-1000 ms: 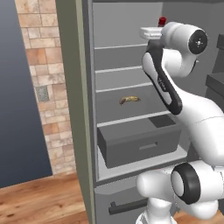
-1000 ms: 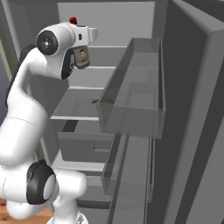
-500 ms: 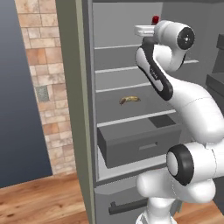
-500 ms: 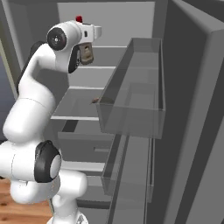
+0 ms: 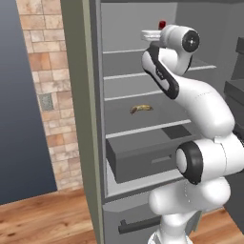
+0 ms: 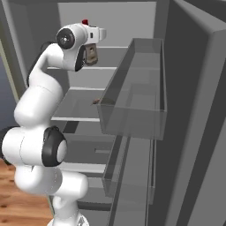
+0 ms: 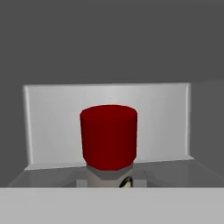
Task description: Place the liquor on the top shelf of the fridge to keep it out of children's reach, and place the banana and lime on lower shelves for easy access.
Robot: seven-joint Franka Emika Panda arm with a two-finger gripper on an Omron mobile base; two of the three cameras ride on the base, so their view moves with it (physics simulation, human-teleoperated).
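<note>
— What have you got in your grip?

— My gripper [image 6: 91, 54] is clamped on the liquor [image 6: 91, 54], the bottle hanging upright beside my wrist with its red cap [image 7: 108, 135] on top. In the hand view that cap stands right in front of me, a short stretch of neck below it. My fingertips themselves I cannot make out.

— Where does that put the bottle in the fridge [image 5: 138, 81]?

— High up, inside the open compartment, over the top shelf [image 5: 125, 51]. Whether its base is touching the board or just above it, I cannot tell; my own arm covers that spot in the left base view.

— How much room around it?

— Behind the cap there is a pale back panel [image 7: 57, 124] with a clear floor strip before it, and dark wall to either side. The ceiling of the compartment is close above the cap in the left base view. To my right, the door bin [image 6: 132, 95] juts out on the open door, near my hand but apart from it.

— And below?

— The lower shelves [image 5: 143, 129] run under me, each with a thin pale front edge. The banana [image 5: 141, 108] lies on one of them, toward the middle, well back from that edge, open board on both sides. Under that shelf sits the boxy drawer [image 5: 143, 155], its front set back behind the shelf edges.
</note>
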